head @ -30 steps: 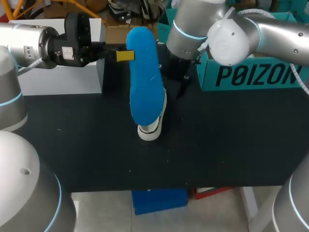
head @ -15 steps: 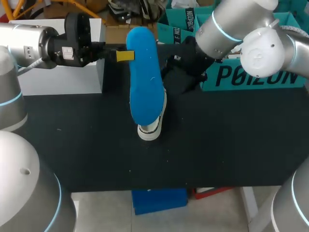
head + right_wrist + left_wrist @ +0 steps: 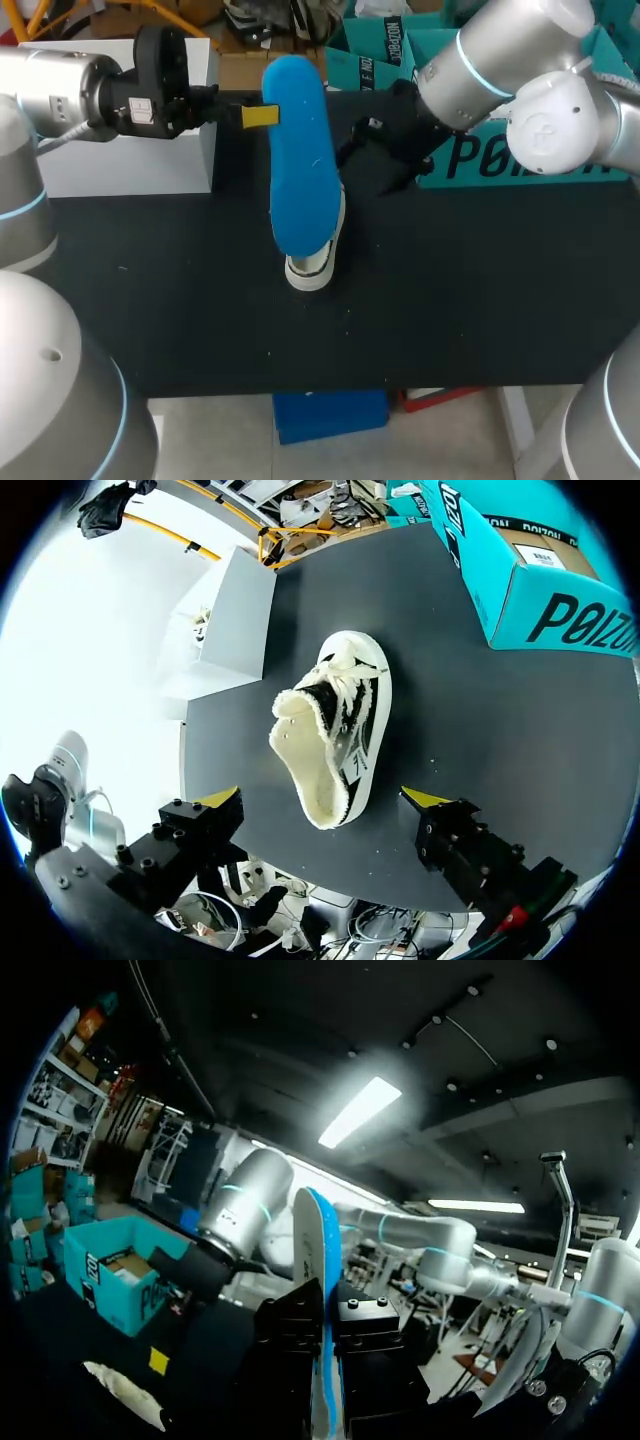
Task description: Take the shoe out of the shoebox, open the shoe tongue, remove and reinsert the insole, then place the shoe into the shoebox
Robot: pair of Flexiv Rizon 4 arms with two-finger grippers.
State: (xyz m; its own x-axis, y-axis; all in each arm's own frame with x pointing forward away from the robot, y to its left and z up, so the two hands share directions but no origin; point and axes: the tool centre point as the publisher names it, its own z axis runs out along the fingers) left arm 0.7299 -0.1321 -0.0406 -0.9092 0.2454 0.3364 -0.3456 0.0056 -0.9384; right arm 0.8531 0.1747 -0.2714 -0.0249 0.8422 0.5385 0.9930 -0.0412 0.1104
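Above the shoe [image 3: 335, 725], my right pincer [image 3: 322, 798] hangs wide; the insole [image 3: 298, 170], edge-pinched in my left pincer [image 3: 258, 115], could slip.

- In the head view, the white fleece-lined shoe [image 3: 312, 268] was mostly hidden behind the upright blue foam insole [image 3: 298, 170]. Only its white end showed below the insole.
- The left gripper [image 3: 258, 115] showed one yellow tip against the insole, with its other finger hidden behind it.
- The right gripper [image 3: 372, 165], just beside the insole, was a dark mass with its yellow tips out of sight.
- The teal cardboard shoebox [image 3: 478, 158], to the right of the insole, was partly covered by the right arm [image 3: 490, 55].
- In the left wrist view, the insole's lower end was cut off.
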